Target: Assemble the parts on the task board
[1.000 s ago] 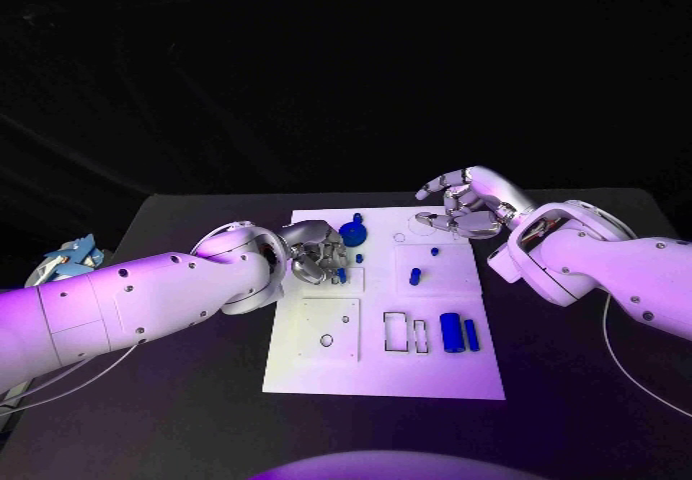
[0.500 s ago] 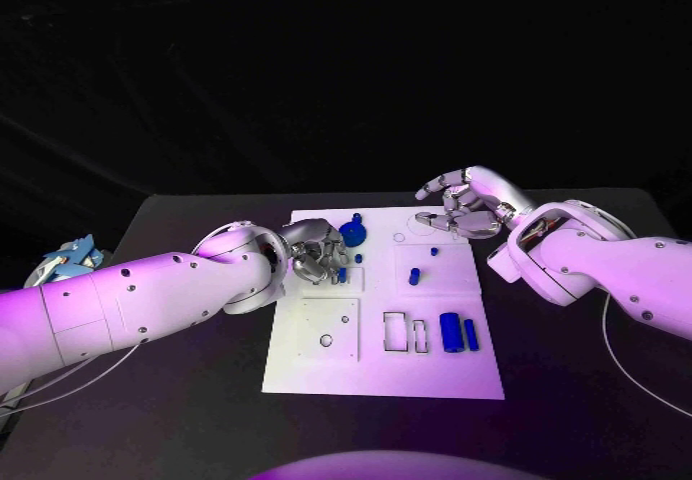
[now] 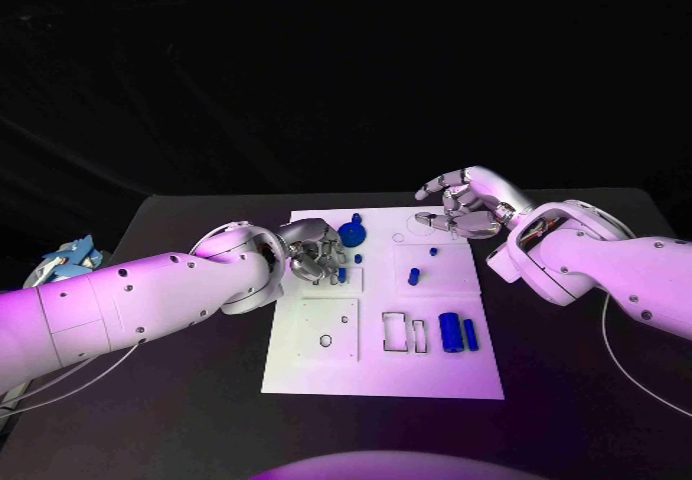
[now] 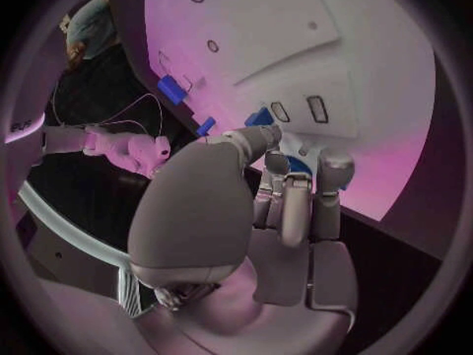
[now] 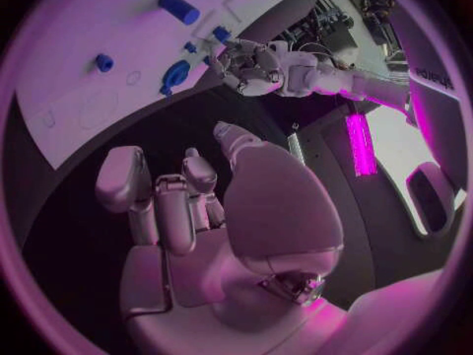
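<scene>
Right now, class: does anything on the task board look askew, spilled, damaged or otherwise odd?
Nothing stands out. The task board lies flat and square on the table, and the blue parts sit on it without visible damage. The left hand is over the board; the right hand is at its far edge.

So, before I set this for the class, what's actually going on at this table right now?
A two-armed robot is putting small blue parts together on a white task board. Its left robot hand is down on the board's upper left area, fingers curled by a small blue peg next to a round blue disc. The right robot hand hovers at the board's far right corner, holding nothing. Two blue cylinders lie untouched nearer the robot.
</scene>
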Available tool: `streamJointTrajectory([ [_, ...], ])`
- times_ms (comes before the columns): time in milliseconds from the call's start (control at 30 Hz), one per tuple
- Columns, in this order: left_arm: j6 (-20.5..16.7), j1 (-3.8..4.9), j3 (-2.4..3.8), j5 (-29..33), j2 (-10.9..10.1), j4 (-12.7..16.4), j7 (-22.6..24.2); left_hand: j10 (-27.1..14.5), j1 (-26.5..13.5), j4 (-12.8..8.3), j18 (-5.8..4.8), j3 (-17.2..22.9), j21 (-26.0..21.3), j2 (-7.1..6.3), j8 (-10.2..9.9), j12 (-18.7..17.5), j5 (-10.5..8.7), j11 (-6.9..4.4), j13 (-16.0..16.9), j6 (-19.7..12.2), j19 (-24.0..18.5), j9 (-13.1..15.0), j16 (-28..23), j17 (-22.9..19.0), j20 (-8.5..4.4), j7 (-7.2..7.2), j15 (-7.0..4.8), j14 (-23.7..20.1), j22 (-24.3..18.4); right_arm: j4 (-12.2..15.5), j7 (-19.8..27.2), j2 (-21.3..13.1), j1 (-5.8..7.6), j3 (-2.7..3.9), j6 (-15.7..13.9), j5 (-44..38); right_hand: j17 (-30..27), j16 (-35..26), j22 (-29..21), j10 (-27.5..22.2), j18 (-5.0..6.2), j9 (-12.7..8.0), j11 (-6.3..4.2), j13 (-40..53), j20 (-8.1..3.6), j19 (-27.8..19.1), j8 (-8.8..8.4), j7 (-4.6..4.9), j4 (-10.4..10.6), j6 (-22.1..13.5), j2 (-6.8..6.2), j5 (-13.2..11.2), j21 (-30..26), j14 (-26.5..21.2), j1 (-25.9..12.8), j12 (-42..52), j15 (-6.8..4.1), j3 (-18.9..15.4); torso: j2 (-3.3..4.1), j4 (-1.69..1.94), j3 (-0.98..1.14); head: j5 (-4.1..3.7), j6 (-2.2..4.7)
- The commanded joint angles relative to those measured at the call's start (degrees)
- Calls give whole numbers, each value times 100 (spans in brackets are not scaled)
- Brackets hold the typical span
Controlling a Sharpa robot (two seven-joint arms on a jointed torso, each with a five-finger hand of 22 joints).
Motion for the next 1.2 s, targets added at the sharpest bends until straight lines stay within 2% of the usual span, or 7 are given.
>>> streamJointTrajectory([
  [33,-36,-2,8,39,-21,23,-9,12,-43,-10,-51,27,34,29,-21,5,-10,20,-20,30,44,2,27,479,8,11,43,161,-9,-2,-12,-3,-4,2,50,-49,271,-11,5,21,47,8,2,7,-29,24,18,-27,1,14,-38,13,-2,287,-13,31,-29,19,1,1,0,-2,4],
  [200,-50,-1,28,119,-114,108,-18,-32,-78,-17,-50,69,37,63,-12,-28,0,49,-87,53,38,8,23,457,19,34,64,154,-18,-7,-13,-5,-8,2,49,-49,271,-11,5,21,47,8,2,7,-29,24,18,-27,1,14,-38,13,-2,287,-13,31,-29,19,-9,-2,-5,-5,15],
  [433,211,106,216,489,-337,337,-198,-132,-437,119,-28,24,-22,78,25,-138,11,147,-326,14,-46,45,-11,314,94,145,151,103,-155,-37,-24,-11,-12,1,45,-49,271,-11,5,21,47,8,2,7,-29,24,18,-27,1,14,-38,13,-2,287,-13,31,-29,19,-11,0,2,-4,39],
  [667,1121,437,289,832,-432,396,-758,-77,-1249,964,28,-271,-231,305,335,-253,-5,140,-568,127,-150,208,-103,51,149,106,168,28,-505,-62,-39,-14,-12,1,47,-49,271,-11,5,21,47,8,2,7,-29,24,18,-27,1,14,-38,13,-2,287,-13,31,-29,19,-13,-1,8,16,55],
  [733,1375,525,296,881,-413,363,-967,4,-1490,1205,30,-517,-280,273,467,-282,-22,86,-580,164,-123,288,-119,41,88,54,111,40,-563,-69,-43,-9,-13,0,50,-48,271,-11,5,21,47,8,2,7,-29,24,18,-27,1,14,-38,13,-2,287,-13,31,-29,19,-11,1,9,21,60],
  [900,1982,665,303,1101,-288,223,-1433,669,-2269,1234,-79,-1139,-102,476,827,-112,-40,-106,14,361,403,576,-19,554,-95,-160,-78,285,-68,-89,-46,12,-19,-3,55,-48,283,-6,12,28,45,8,0,7,-31,32,25,-30,6,16,-42,12,3,291,-14,36,-31,28,-7,-6,10,34,67],
  [1200,2779,845,272,1461,202,-307,-2077,603,-2584,1233,-75,-1446,-159,521,968,-253,-169,-165,-147,362,417,759,-67,440,-155,-223,-133,253,-144,-100,-12,27,-32,-6,-18,-18,235,-28,-28,-5,58,8,-1,-36,-32,2,29,-31,10,19,-43,16,-52,279,-17,6,-32,31,1,-2,4,59,59],
])
